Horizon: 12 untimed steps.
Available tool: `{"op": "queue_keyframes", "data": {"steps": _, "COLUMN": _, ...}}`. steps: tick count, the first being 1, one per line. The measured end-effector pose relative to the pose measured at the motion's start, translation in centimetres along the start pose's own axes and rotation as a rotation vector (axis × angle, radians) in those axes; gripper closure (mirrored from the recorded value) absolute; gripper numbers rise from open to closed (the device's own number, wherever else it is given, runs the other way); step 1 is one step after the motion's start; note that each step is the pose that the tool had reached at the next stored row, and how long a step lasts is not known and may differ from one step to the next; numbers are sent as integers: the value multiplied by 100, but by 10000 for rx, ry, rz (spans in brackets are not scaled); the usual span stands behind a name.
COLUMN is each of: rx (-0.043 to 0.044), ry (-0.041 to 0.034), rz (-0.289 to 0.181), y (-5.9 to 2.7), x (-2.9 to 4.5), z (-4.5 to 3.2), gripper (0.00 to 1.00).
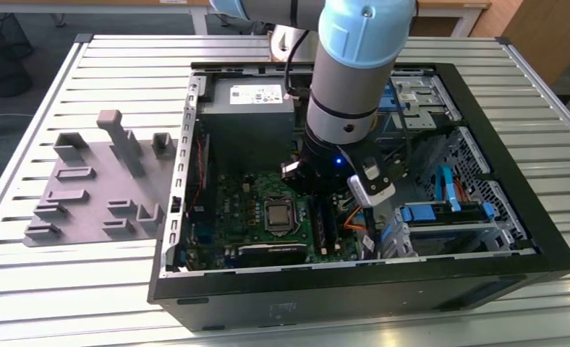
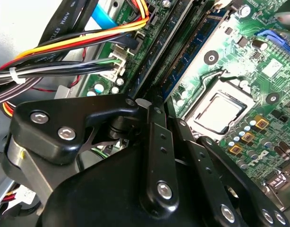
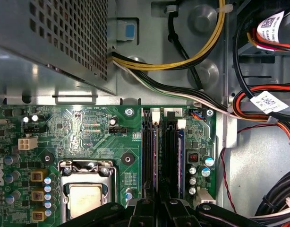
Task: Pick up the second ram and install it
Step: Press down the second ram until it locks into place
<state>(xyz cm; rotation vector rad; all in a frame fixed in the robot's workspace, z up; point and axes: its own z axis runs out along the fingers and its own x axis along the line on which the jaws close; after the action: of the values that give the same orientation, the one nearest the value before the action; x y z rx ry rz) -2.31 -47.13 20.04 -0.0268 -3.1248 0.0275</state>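
- The slatted metal surface [image 1: 121, 289] carries an open black computer case [image 1: 362, 289]. A grey plastic tray with raised blocks [image 1: 82, 210] lies just beside the case on the exterior view's left.
- The arm reaches down inside the case walls. The black gripper [image 1: 316, 196] hangs low over the large green motherboard [image 1: 236, 210], between the grey power supply box [image 1: 251, 123] and the blue-tabbed drive bay [image 1: 440, 213].
- Room is tight. A bundle of orange, yellow and black cables [image 2: 64, 52] crowds one side of the memory slots, and the square metal processor socket [image 2: 220, 109] sits on the other, near but apart.
- The second ram, a long narrow blue circuit-board stick [image 2: 190, 52], stands on edge in the second black slot from the processor socket; it is a thin strip in the first wrist view [image 3: 156, 156].
- Its long axis runs along the slot, parallel to the socket's side. One end points toward the power supply box and the other points away from it, with the gripper [image 2: 157, 101] over the ram's middle.
- The fingers [image 2: 152, 137] are drawn nearly together, their tips converging on the ram's top edge near its middle. I cannot tell whether they clamp it or merely rest on it.
- In the first wrist view the gripper [image 3: 159, 208] straddles the same slot line.
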Motion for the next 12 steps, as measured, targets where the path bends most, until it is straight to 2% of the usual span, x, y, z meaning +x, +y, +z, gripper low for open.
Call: {"op": "queue_keyframes", "data": {"steps": 12, "rx": -2, "ry": -1, "rz": 0, "y": 1, "x": 0, "z": 3, "gripper": 85}}
